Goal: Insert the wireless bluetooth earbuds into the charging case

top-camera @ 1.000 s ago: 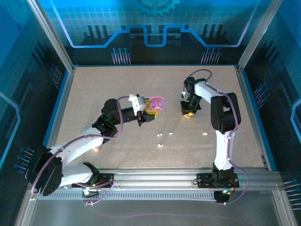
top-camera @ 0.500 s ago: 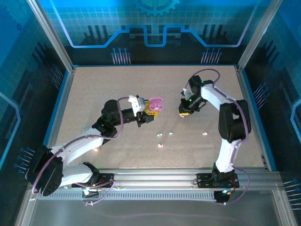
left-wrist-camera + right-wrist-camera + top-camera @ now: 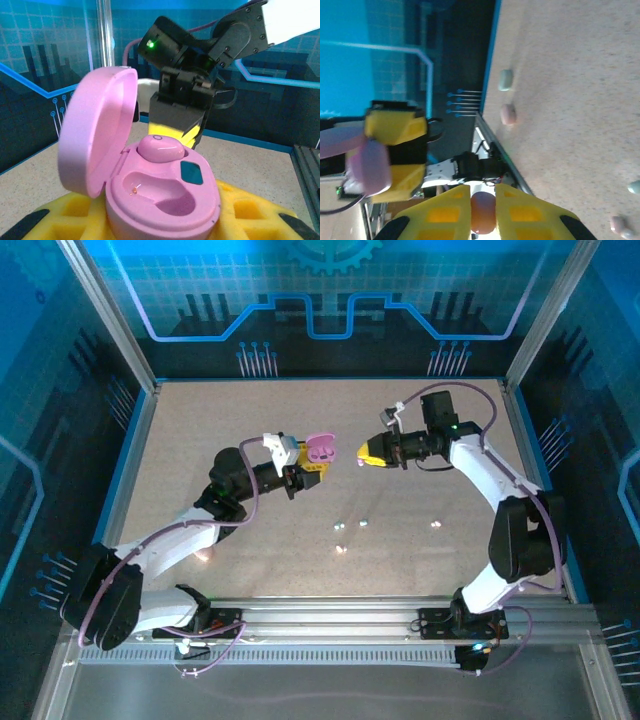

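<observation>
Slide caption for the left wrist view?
Open pink charging case in left hand: one earbud seated, other slot empty, right hand behind.

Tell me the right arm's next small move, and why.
Probably ease the right gripper left toward the open pink charging case in the left gripper: it pinches a pink earbud, the case has an empty slot beside a seated earbud, and a gap separates gripper and case.

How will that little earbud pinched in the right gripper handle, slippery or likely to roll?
Probably slippery: the earbud looks smooth and rounded in the right gripper. Likely light, being small beside the yellow fingers. If dropped, it would probably roll.
</observation>
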`<state>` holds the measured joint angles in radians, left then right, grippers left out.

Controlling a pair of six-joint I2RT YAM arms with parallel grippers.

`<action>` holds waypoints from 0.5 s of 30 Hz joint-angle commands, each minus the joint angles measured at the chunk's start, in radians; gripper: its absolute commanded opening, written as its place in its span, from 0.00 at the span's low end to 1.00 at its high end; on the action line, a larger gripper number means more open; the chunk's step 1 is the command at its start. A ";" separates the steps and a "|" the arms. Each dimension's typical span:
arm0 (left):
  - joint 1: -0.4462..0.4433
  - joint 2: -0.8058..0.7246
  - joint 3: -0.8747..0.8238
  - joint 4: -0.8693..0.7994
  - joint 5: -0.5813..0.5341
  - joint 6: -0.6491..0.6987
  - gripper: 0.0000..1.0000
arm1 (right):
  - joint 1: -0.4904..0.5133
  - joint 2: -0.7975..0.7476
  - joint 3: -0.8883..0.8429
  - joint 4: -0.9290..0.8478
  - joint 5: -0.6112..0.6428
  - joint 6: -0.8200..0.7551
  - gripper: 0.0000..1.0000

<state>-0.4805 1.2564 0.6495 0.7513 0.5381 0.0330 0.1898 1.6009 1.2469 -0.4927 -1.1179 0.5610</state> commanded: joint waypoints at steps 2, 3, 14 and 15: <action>0.005 0.024 -0.009 0.082 -0.015 -0.021 0.25 | 0.015 -0.088 -0.010 0.070 -0.123 0.077 0.16; 0.006 0.028 -0.008 0.088 -0.015 -0.023 0.25 | 0.017 -0.097 -0.009 0.077 -0.128 0.086 0.16; -0.023 0.055 -0.011 0.111 -0.037 0.022 0.25 | 0.072 -0.184 0.010 0.170 -0.111 0.213 0.17; -0.031 0.058 -0.012 0.112 -0.046 0.033 0.25 | 0.077 -0.188 0.012 0.174 -0.101 0.221 0.17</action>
<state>-0.4908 1.3006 0.6460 0.8154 0.5159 0.0292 0.2428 1.4464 1.2438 -0.3698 -1.2118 0.7246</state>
